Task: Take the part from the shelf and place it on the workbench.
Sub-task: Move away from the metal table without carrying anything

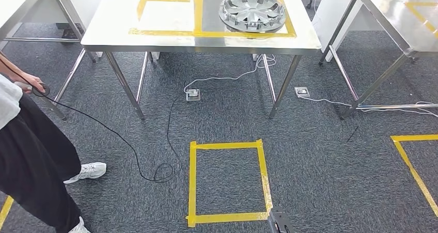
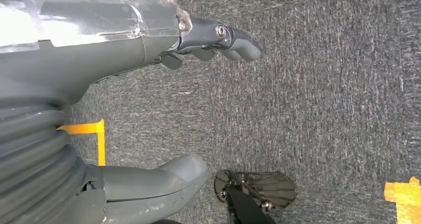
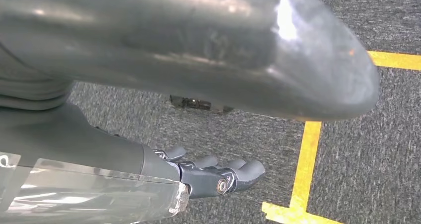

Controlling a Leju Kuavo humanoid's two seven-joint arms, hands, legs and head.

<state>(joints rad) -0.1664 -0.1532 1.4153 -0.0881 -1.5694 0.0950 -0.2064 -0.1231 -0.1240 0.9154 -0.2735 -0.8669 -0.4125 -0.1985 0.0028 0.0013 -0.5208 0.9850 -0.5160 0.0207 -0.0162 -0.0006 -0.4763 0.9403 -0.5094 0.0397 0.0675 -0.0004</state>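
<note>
Part: a silver wheel cover (image 1: 252, 10) lies flat on the steel workbench (image 1: 155, 34), at one o'clock in the head view, inside a yellow tape outline (image 1: 198, 16) marked on the tabletop.
Left hand: the left hand (image 2: 149, 110) hangs over grey carpet (image 2: 322, 85), thumb and fingers apart, holding nothing.
Right hand: the right hand (image 3: 198, 134) hangs likewise above the carpet, fingers extended and spread from the thumb, nothing in its grasp.
Floor: a yellow tape square (image 1: 229, 183) sits at six o'clock; a black cable (image 1: 129, 145) trails across the carpet.
Bystander: a person (image 1: 31, 155) in dark trousers stands at eight o'clock, holding the cable.
</note>
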